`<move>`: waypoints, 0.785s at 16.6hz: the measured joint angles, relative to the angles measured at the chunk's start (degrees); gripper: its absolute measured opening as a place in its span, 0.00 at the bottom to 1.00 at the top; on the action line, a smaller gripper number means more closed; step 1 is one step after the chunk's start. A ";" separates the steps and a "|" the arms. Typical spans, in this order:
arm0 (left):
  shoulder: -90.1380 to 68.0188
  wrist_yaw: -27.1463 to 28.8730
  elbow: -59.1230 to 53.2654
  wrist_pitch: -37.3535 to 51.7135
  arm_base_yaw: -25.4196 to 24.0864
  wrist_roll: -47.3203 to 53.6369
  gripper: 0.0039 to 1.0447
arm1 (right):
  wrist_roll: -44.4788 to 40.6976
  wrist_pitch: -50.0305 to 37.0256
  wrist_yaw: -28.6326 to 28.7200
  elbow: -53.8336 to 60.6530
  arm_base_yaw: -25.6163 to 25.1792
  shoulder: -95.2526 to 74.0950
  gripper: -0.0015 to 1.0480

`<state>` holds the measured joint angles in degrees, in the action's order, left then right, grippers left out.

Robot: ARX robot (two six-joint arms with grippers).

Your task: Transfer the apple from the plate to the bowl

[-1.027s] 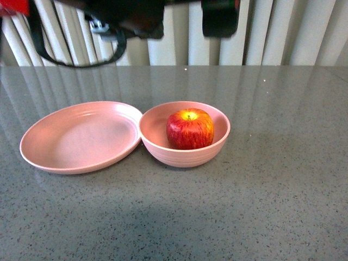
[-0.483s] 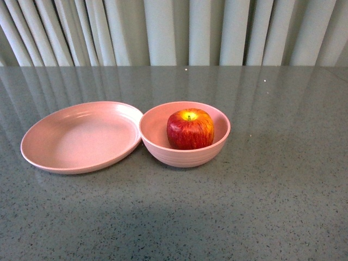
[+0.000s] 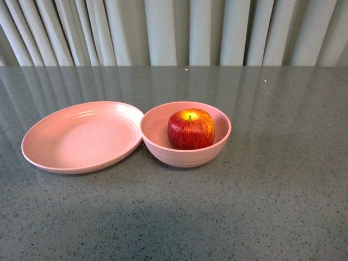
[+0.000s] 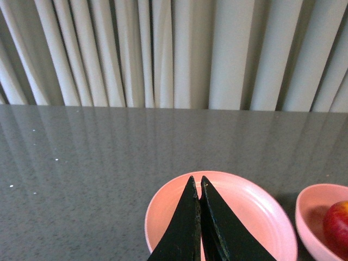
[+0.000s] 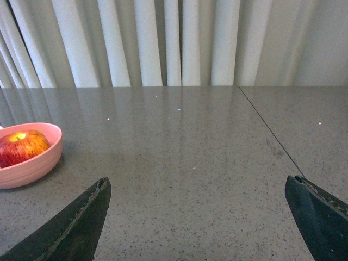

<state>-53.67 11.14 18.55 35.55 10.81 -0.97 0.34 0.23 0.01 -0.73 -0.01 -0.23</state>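
A red apple (image 3: 190,129) with a yellow patch at its stem sits inside the deep pink bowl (image 3: 187,157) at the middle of the grey table. The shallow pink plate (image 3: 81,136) lies empty just left of the bowl, rims touching. Neither arm shows in the front view. In the left wrist view my left gripper (image 4: 196,180) is shut with nothing in it, short of the plate (image 4: 255,206); the bowl (image 4: 312,206) and apple (image 4: 338,225) show at the edge. My right gripper (image 5: 198,182) is open over bare table, off to the side of the bowl (image 5: 32,163) holding the apple (image 5: 22,145).
Pale pleated curtains (image 3: 174,32) hang behind the table's far edge. A thin seam line (image 5: 269,133) crosses the grey speckled tabletop in the right wrist view.
Two seconds ago dark arm parts hung at the top of the front view; they have left that view. Apple, bowl and plate have stayed put.
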 joint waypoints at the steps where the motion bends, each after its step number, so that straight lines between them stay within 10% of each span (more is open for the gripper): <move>1: 1.14 -0.74 -1.44 0.07 -0.79 0.00 0.01 | 0.00 0.02 0.00 0.00 0.00 0.00 0.94; 13: 23.06 -11.15 -15.30 -8.81 -10.69 0.13 0.01 | 0.00 0.00 0.00 0.00 0.00 0.00 0.94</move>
<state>-30.61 -0.01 3.25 26.74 0.12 -0.84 0.34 0.23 0.01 -0.73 -0.01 -0.23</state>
